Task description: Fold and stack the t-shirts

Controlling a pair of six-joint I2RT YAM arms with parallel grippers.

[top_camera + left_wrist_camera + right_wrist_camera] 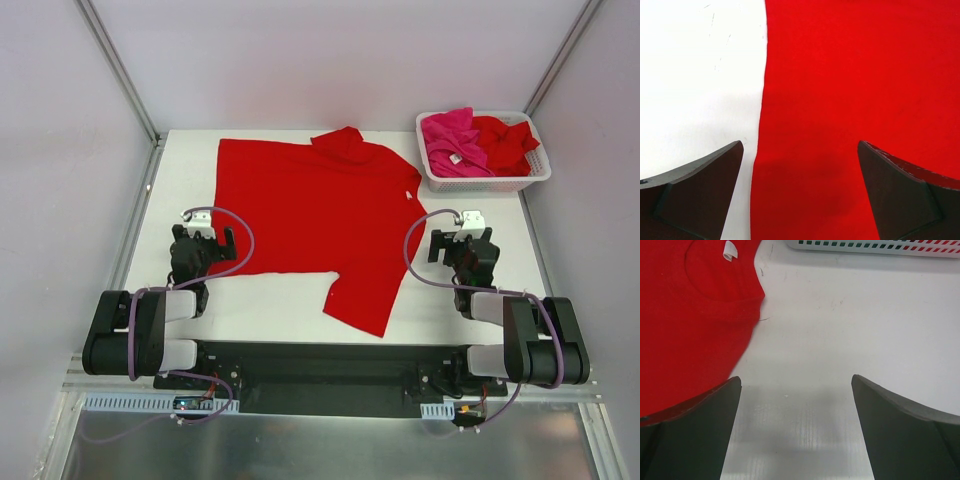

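Red t-shirt [310, 215] spread on white table [270, 300], pale walls [60, 120] around; both jaws wide, empty.

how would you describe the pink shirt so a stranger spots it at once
On the white table, find the white slotted basket in the far right corner. In its left half lies the magenta-pink shirt with a small white label; its neighbour there is a plain red shirt.

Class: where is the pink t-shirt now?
In the top view, the pink t-shirt lies in the left half of the basket, at the far right corner of the table, beside a red t-shirt.
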